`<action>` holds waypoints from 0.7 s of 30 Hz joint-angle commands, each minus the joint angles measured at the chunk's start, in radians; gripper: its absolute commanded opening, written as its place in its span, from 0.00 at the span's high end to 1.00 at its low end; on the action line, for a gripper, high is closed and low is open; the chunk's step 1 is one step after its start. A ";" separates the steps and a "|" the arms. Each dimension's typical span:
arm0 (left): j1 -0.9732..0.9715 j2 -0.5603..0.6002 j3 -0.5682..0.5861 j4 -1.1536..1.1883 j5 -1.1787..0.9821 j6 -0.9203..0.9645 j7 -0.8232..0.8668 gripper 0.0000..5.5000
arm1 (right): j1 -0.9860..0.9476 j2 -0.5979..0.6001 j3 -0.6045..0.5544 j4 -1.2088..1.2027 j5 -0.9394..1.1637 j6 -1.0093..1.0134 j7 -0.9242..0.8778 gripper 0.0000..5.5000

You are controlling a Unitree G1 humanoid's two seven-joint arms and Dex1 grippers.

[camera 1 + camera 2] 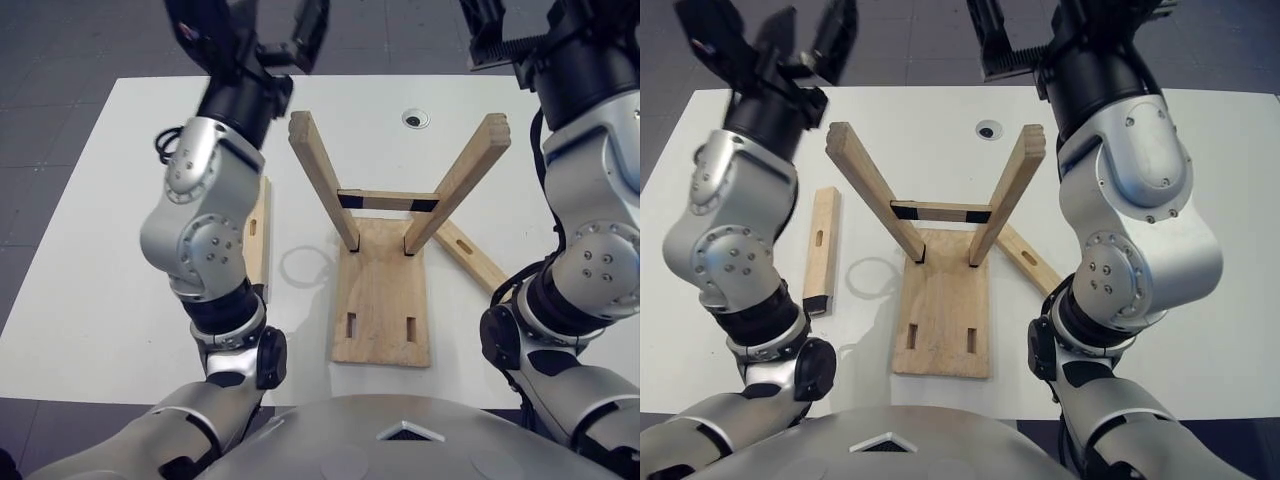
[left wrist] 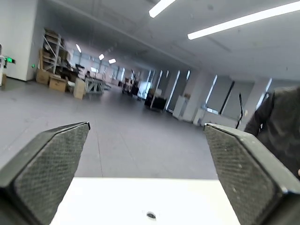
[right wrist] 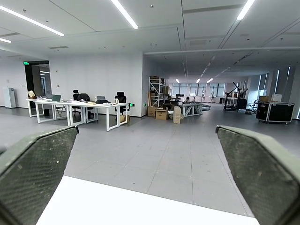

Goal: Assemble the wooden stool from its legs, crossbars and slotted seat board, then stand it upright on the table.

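We see the seat board (image 1: 943, 300) lying flat at the lower centre of the worktop (image 1: 1230, 300). A left-hand leg (image 1: 872, 188) and a right-hand leg (image 1: 1007, 190) stand in its far slots, splaying outward and joined by a crossbar (image 1: 940, 212). The two near slots are still empty. We judge the wood stiff, light and smooth, and the push-fit joints likely to pull loose, so we would lift by the board rather than the legs. A loose leg (image 1: 820, 250) lies left of the board, best gripped across its narrow sides near the middle. Another loose piece (image 1: 1028, 260) lies at the right, partly behind the right-hand leg. The left claw (image 2: 146, 136) and right claw (image 3: 146, 136) hang high with pads spread wide, holding nothing.
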 commanded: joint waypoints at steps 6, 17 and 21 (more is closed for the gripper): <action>0.123 0.220 0.192 -0.191 -0.128 0.090 -0.026 0.18 | 0.121 -0.164 -0.229 -0.154 0.126 0.037 0.155 0.00; 0.618 0.353 0.351 -0.241 -0.144 0.322 0.010 0.18 | 0.563 -0.407 -0.732 -0.127 0.375 0.116 0.412 0.00; 0.720 0.276 0.283 -0.266 -0.081 0.405 0.104 0.18 | 0.664 -0.372 -0.738 -0.176 0.403 0.103 0.374 0.00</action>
